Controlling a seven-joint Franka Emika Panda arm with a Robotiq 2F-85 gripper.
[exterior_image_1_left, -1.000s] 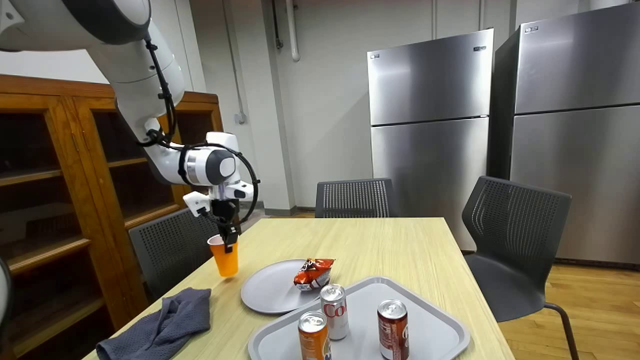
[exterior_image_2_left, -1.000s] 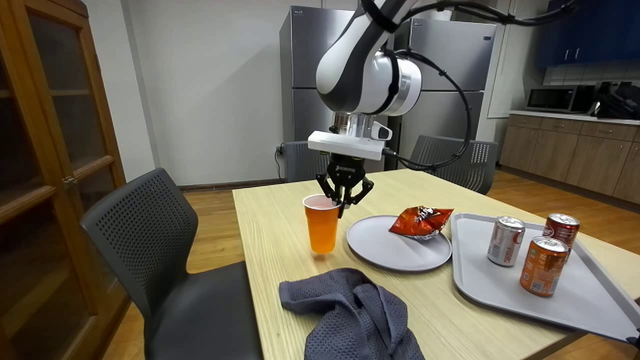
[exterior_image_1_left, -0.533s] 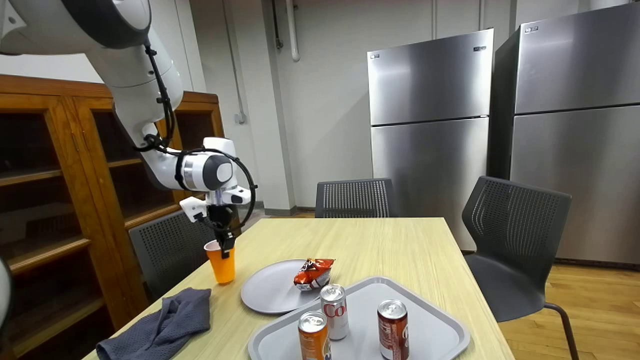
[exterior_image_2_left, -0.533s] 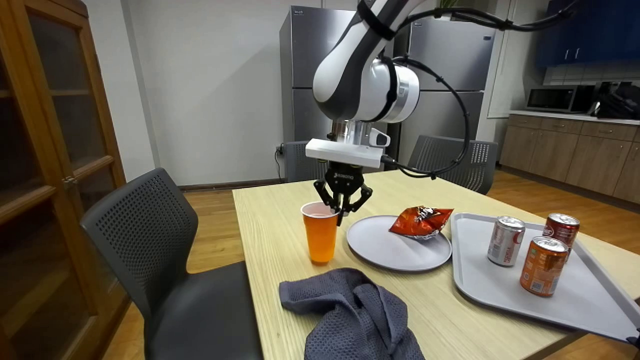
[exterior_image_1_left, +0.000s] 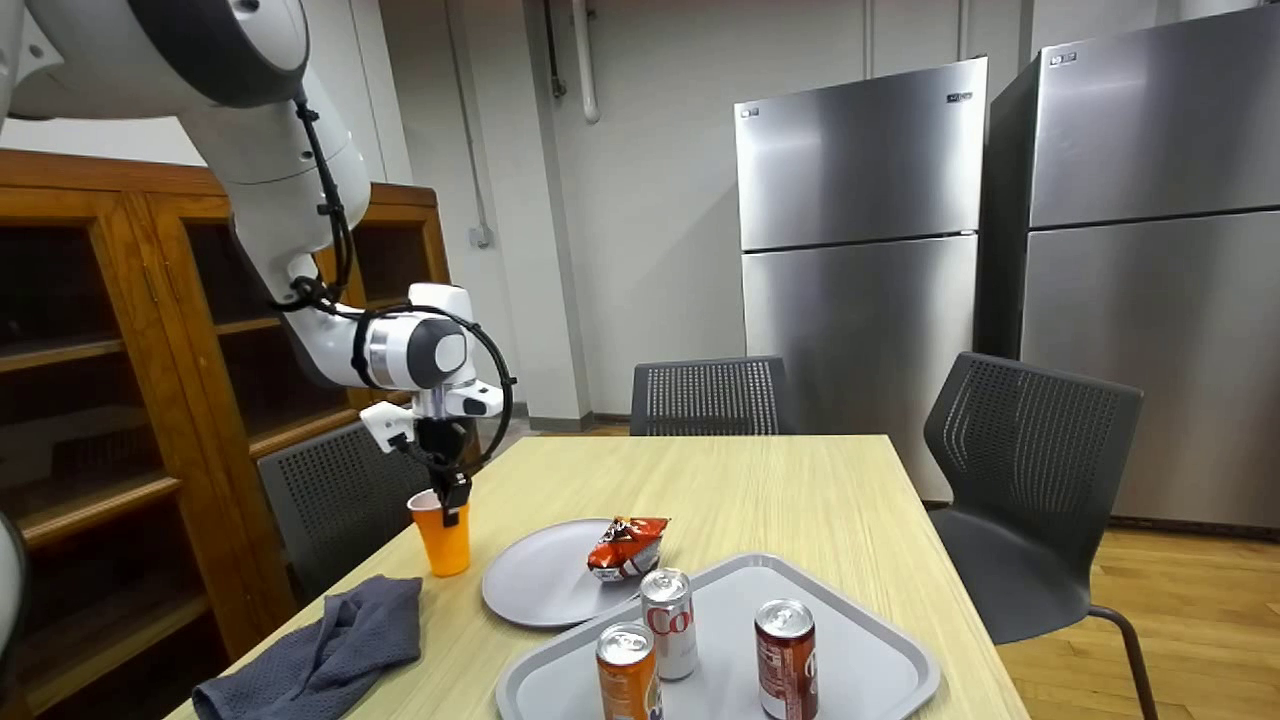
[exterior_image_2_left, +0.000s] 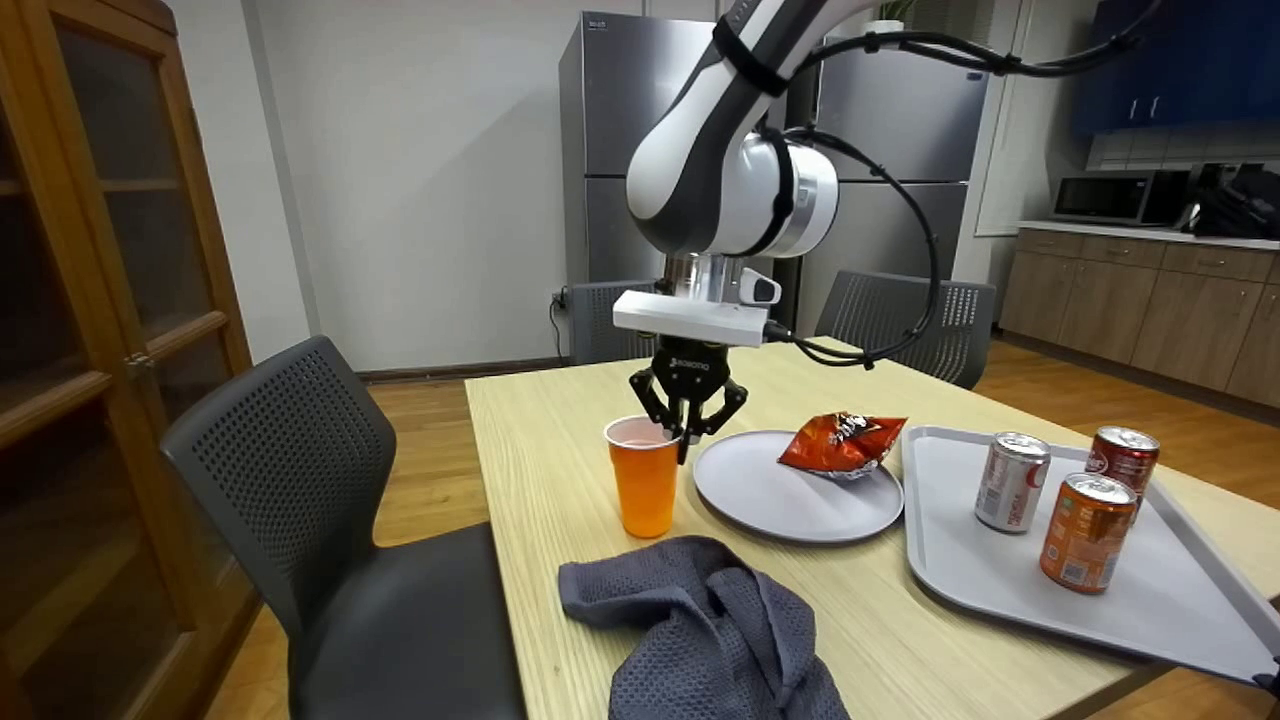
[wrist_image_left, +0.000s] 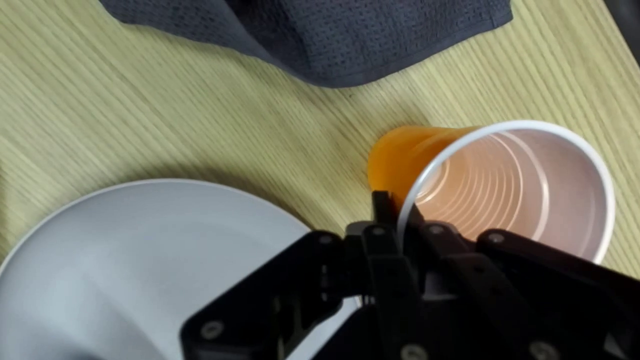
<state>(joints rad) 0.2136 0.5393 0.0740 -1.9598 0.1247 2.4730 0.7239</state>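
Gripper (exterior_image_2_left: 681, 437), black, two-fingered: pressed together on the wall of the orange cup (exterior_image_2_left: 643, 490), one finger inside the rim, one outside, likely because the thin edge offers an easier hold than the wide body. Cup: right of centre in the wrist view, near upright; whether its base meets the table (exterior_image_2_left: 540, 440) is hard to tell. Plate (wrist_image_left: 150, 240): lower left there, cut off by the frame edge. Towel (wrist_image_left: 350, 45): top of that frame, cropped. Inner fingertip: hard to make out in both exterior views.

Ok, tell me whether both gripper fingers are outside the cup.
No, in the wrist view the gripper pinches the cup at its rim, one finger inside and one outside.
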